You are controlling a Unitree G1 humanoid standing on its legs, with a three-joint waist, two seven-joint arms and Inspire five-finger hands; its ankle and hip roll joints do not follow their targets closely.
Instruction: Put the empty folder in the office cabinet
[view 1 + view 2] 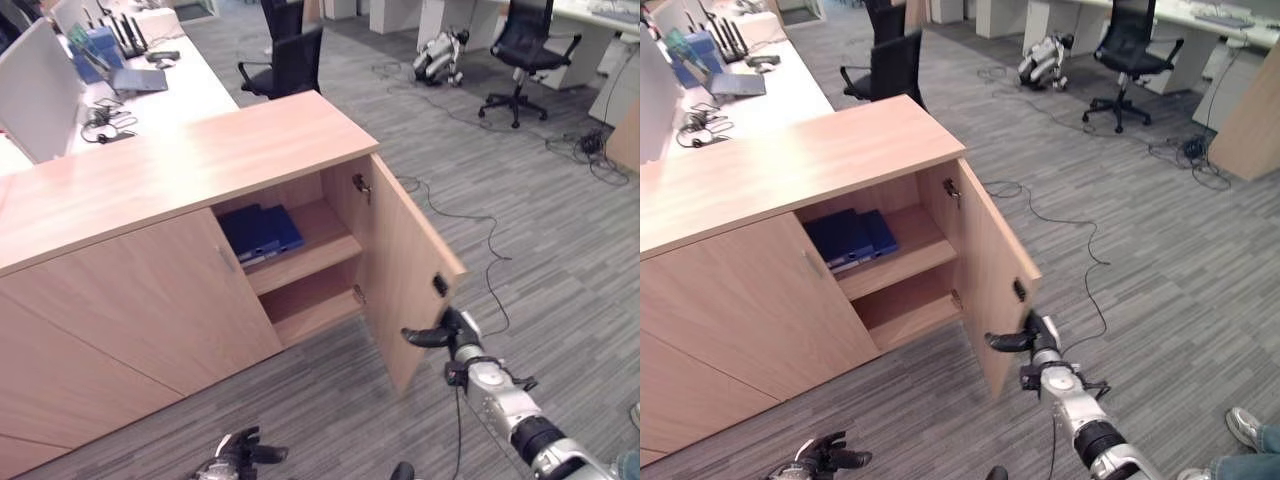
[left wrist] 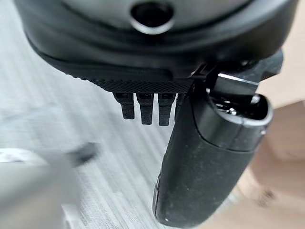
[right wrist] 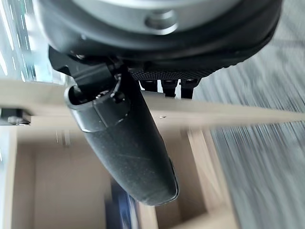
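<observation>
With the blue folders [image 1: 258,232] already lying on the upper shelf [image 1: 320,240] of the cabinet [image 1: 180,170], toward that shelf's left end, the step in hand appears to be closing the open door [image 1: 405,270]. Which folder is the empty one cannot be told. The right hand [image 1: 440,333] sits at the door's free edge, just below the small dark fitting on its inner face; its thumb juts toward the cabinet opening, and its fingers [image 3: 164,86] show as short, straight stubs past the palm, holding nothing. The left hand [image 1: 243,452] hangs low over the carpet [image 1: 540,240] in front of the closed left door [image 1: 140,300], its fingers [image 2: 143,107] likewise straight and empty.

To close the door well, the right hand should probably press flat against the outer face near the free edge, where leverage about the hinges is greatest. A slow, steady swing should keep the door from rebounding off the frame. The thumb should be kept clear of the gap as it narrows. The folders lie inside the shelf's front edge, so they should not foul the door.
</observation>
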